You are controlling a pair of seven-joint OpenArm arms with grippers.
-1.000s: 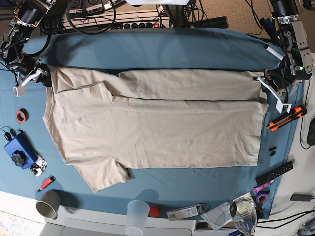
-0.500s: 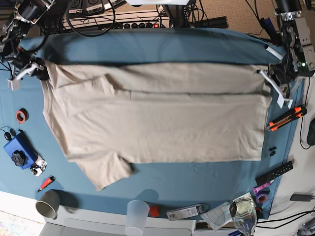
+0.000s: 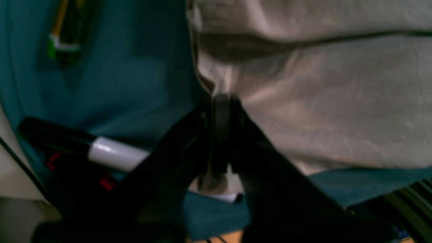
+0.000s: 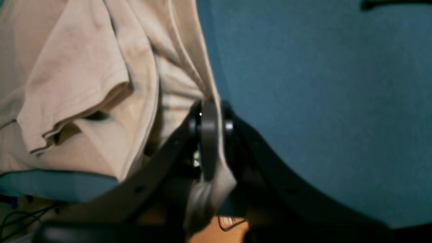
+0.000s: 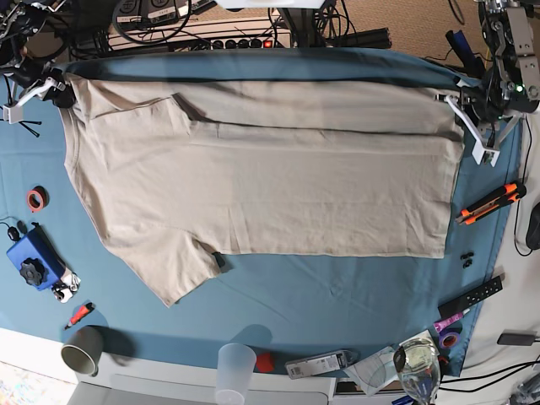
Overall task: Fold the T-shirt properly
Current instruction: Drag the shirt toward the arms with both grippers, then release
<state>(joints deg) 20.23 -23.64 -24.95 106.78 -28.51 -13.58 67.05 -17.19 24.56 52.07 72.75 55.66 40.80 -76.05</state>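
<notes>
1. The blue-clothed counter (image 5: pixel 278 312) carries the large beige cotton T-shirt (image 5: pixel 261 194), partly folded over.
2. Soft, light and floppy, it probably handles best by corners.
3. The left end effector (image 3: pixel 221 135) pinches its hem corner; the right end effector (image 4: pixel 209 135) pinches its shoulder edge.

1. A robotics lab or workshop bench: a blue tablecloth (image 5: pixel 337 304) covers the work surface.
2. A power strip (image 5: pixel 240 42) and tangled cables (image 5: pixel 152 21) run behind it.
3. Tools litter the edges: an orange utility knife (image 5: pixel 489 202), red tape roll (image 5: pixel 35 199), paper cup (image 5: pixel 83 349).
</notes>
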